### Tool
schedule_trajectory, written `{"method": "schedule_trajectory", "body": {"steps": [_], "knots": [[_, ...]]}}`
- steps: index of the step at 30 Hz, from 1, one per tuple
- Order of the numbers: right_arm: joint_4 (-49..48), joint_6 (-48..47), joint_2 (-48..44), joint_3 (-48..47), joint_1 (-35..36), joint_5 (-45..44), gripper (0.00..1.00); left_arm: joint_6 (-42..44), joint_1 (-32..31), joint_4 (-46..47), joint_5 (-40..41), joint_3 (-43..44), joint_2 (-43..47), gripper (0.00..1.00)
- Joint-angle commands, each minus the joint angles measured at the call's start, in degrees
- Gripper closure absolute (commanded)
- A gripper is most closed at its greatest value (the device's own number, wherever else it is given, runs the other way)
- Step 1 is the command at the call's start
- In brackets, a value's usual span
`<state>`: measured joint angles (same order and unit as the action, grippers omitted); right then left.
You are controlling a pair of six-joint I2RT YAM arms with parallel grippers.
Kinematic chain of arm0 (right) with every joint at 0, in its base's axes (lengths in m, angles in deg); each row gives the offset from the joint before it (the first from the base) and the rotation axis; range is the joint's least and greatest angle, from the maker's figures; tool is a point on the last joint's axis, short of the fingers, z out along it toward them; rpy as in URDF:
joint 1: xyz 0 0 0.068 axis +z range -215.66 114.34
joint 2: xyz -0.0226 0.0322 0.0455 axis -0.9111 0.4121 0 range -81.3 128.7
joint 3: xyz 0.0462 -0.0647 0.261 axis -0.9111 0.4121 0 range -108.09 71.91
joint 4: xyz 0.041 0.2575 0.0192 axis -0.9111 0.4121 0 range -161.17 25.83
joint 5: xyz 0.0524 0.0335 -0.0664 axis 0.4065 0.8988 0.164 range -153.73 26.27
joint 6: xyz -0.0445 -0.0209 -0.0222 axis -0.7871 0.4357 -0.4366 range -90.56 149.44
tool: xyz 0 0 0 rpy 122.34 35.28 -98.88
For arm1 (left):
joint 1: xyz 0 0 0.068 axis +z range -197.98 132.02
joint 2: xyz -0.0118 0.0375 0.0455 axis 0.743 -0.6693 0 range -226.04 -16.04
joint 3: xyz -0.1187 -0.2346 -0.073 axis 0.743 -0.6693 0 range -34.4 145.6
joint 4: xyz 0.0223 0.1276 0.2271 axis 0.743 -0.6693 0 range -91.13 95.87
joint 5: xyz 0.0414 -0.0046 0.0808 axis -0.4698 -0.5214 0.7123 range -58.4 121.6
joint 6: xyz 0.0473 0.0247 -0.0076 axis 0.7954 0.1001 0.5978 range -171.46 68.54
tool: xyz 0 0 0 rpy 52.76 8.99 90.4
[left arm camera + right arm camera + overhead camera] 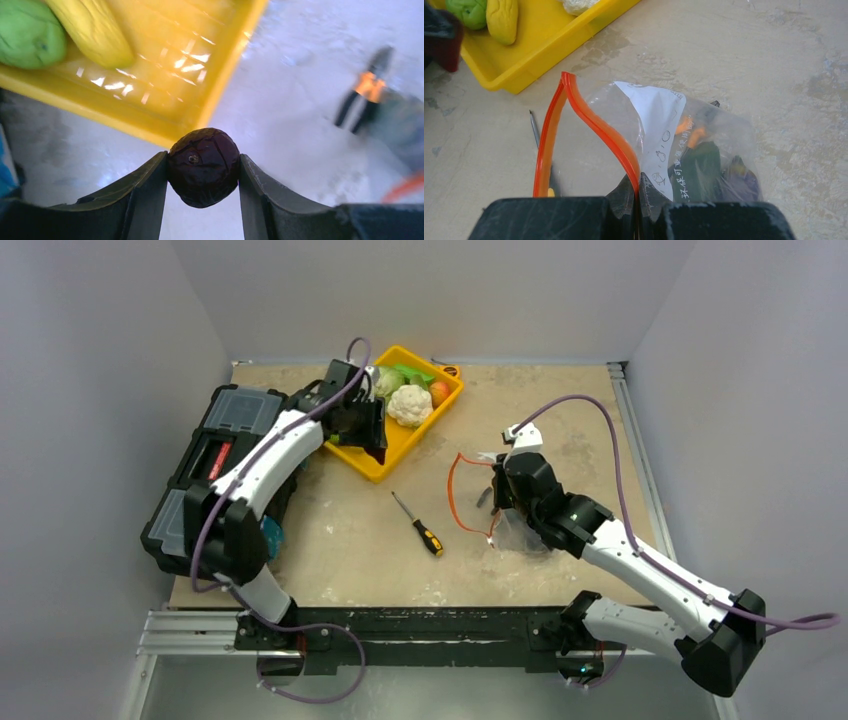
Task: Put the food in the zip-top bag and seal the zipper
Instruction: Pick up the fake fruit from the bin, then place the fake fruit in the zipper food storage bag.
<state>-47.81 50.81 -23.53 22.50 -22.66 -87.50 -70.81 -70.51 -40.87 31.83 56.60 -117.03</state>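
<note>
Zip-top bag of clear, floppy plastic (724, 135): slack just ahead of the right gripper (636, 192), mouth gaping toward that gripper's left; white printed panel on the near face.

Zipper, thin red-orange strip along the bag's mouth (599, 125): one lip pinched between the right gripper's fully closed jaws and curving up and away from them; other lip bowed out to their left, apart from the first. Not sealed.

Contents seen through the plastic, just beyond the right gripper: dark green toy piece (699, 167); purple eggplant (740, 181) at its right. Orange shapes farther on, inside the bag or behind it, cannot tell.

Dark, round toy fruit (203, 167): clamped between the two fingers of the left gripper (202, 161), touching both, a small stem mark facing the wrist camera.

Yellow plastic tray (200, 75): just beyond the left gripper, one corner nearest the fingertips. Held in it, well beyond the fingers and to their left: green bell pepper, yellow corn (92, 30) beside it. From above, also white cauliflower (409, 405), pale green cabbage (388, 382), orange-red fruit (438, 392), all past the left gripper.

Orange-handled pliers (367, 90): on the table ahead and to the right of the left gripper, blurred.

Screwdriver, black-and-yellow handle (416, 521): flat on the table between the two grippers, to the right gripper's left.
</note>
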Motion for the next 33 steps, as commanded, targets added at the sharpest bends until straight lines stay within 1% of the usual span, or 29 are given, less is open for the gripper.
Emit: {"method": "schedule_trajectory", "body": {"steps": [1, 2, 4, 8, 9, 11, 13, 15, 18, 20, 23, 26, 30, 33], "knots": [[0.5, -0.4, -0.2, -1.3, 0.0, -2.8, 1.0, -7.4, 0.4, 7.9, -18.0, -12.1, 13.8, 0.7], [0.5, -0.4, 0.0, -1.4, 0.0, -3.1, 1.0, -8.3, 0.3, 9.7, -19.6, -14.8, 15.9, 0.7], [0.5, -0.4, 0.6, -1.5, 0.0, -3.1, 1.0, -9.7, 0.3, 13.0, -25.2, -20.1, 20.2, 0.69], [0.3, 0.1, 1.5, -1.8, 0.0, -1.6, 1.0, -13.9, 0.3, 17.1, -32.0, -26.8, 26.5, 0.7], [0.0, 0.3, 1.6, -1.9, 0.0, -1.2, 1.0, -16.0, 0.2, 19.8, -33.8, -29.1, 28.1, 0.7], [-0.6, 0.4, 2.0, -1.9, -0.1, -0.5, 1.0, -21.0, -0.5, 29.1, -37.3, -34.5, 31.9, 0.7], [-0.7, 0.7, 2.5, -2.3, 0.0, -0.2, 1.0, -25.0, -1.9, 35.3, -38.3, -38.4, 35.0, 0.7], [-0.2, 1.2, 3.1, -3.1, 0.0, -0.1, 1.0, -26.7, -4.0, 37.6, -36.8, -39.8, 37.1, 0.7], [-0.8, 1.4, 3.2, -2.9, 0.0, 0.6, 1.0, -26.5, -8.8, 39.9, -32.1, -40.3, 38.7, 0.71], [-1.0, 1.5, 3.4, -3.0, 0.0, 0.9, 1.0, -26.5, -12.5, 42.0, -26.7, -41.3, 40.1, 0.73], [-0.4, 1.8, 3.3, -3.4, 0.0, 1.4, 1.0, -26.6, -18.1, 50.1, -17.4, -45.4, 43.4, 0.73], [-0.3, 1.7, 3.1, -3.6, 0.0, 1.4, 1.0, -27.2, -21.4, 54.7, -10.7, -48.7, 44.1, 0.73], [-0.6, 1.5, 2.2, -3.3, 0.0, 1.3, 1.0, -26.6, -23.4, 57.0, -8.1, -49.2, 42.2, 0.73], [-0.6, 1.3, 2.2, -3.3, 0.0, 1.5, 1.0, -26.6, -23.8, 58.3, -8.1, -48.5, 39.5, 0.73]]}}
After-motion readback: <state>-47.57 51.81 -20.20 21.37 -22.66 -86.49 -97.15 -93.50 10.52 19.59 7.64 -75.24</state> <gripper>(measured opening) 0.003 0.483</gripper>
